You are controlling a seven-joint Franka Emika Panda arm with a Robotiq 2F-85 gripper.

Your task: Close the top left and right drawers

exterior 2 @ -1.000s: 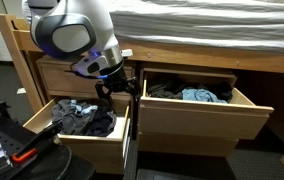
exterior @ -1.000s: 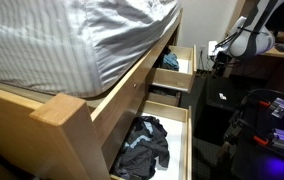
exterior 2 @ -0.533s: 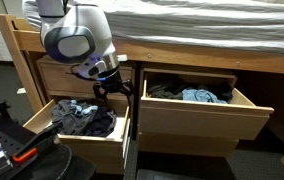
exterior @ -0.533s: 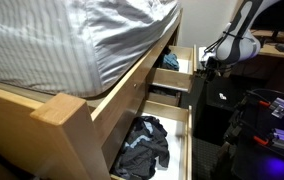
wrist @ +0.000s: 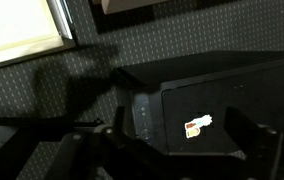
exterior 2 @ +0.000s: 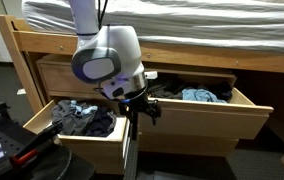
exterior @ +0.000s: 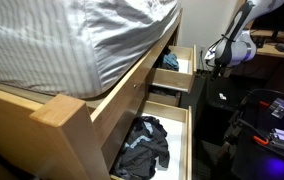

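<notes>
**Arm swings across to second drawer, both still hanging open**

The robot's gripper (exterior 2: 142, 108) has shifted in the last second from the gap between the two top drawers under the bed frame (exterior 2: 20, 55) to a spot low at the near corner of the right drawer (exterior 2: 197, 115), just beside its front panel. Contact cannot be made out. In the wrist view, which looks down on dark carpet, the fingers appear spread wide with nothing between them. The right drawer stands pulled well out with a blue garment (exterior 2: 197, 96) inside. The left drawer (exterior 2: 87, 152), also fully out, holds dark clothes (exterior 2: 87, 120). Neither has been pushed in, so the whole task seems to lie ahead, and the move suggests the right drawer's front will be pressed first
</notes>
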